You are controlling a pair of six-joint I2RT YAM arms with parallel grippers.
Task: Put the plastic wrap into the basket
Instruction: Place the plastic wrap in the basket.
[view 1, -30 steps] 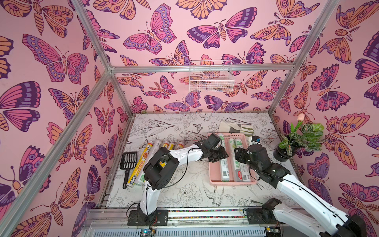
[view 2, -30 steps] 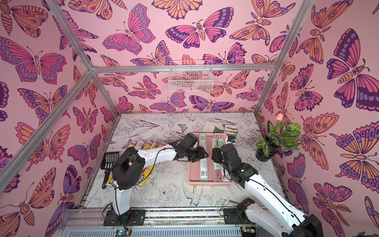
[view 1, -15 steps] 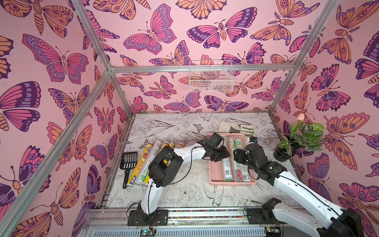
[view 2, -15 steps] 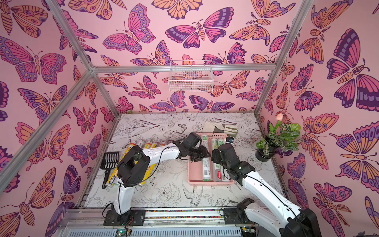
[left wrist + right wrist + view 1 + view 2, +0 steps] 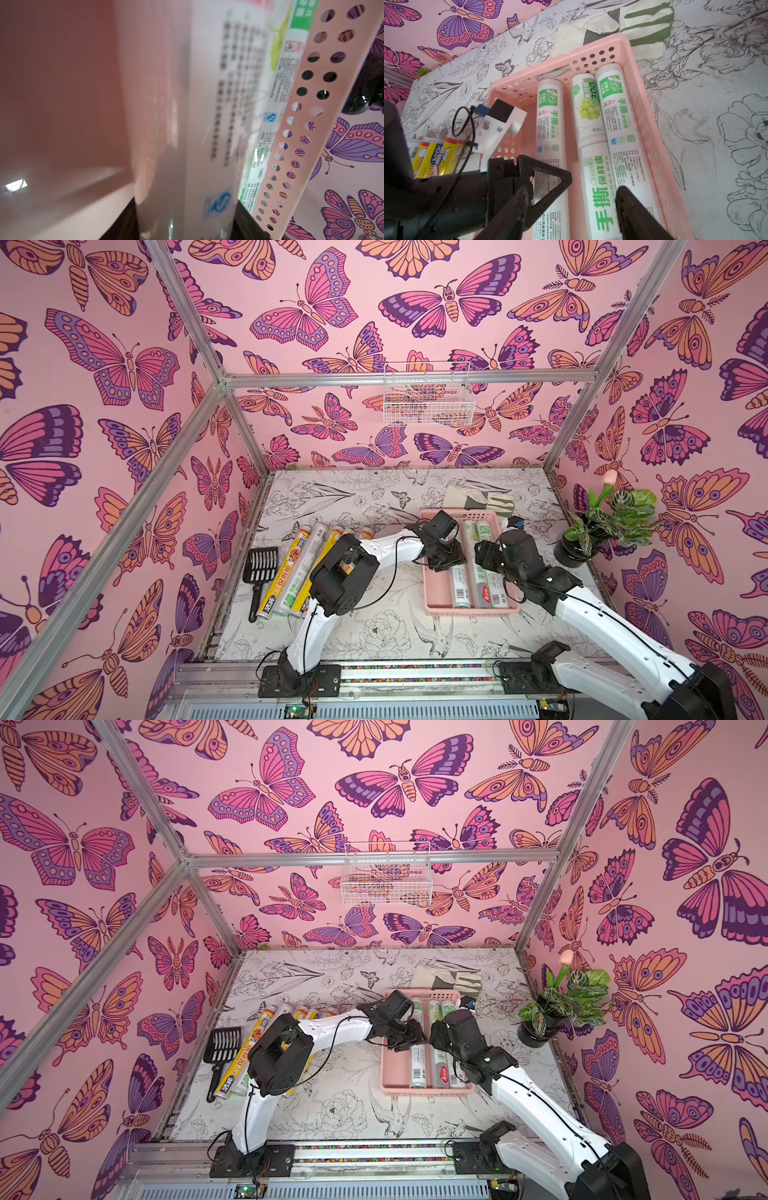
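With twelve o'clock toward the back wall, the basket (image 5: 436,593) sits on the table (image 5: 353,506) at three o'clock of centre. Plastic wrap rolls (image 5: 482,585) lie lengthwise inside it. Gloves (image 5: 478,501) lie just beyond its twelve o'clock end, and the potted plant (image 5: 602,526) stands at its two o'clock. Loose plastic wrap rolls (image 5: 291,572) lie together at the table's nine o'clock, with the slotted scoop (image 5: 259,568) just beside them, farther toward nine. A wire basket (image 5: 428,400) hangs on the back wall above.

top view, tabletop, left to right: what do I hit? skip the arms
black scoop → loose plastic wrap rolls → pink basket → potted plant. The folded cloth overlaps the basket sideways, so it is left out.
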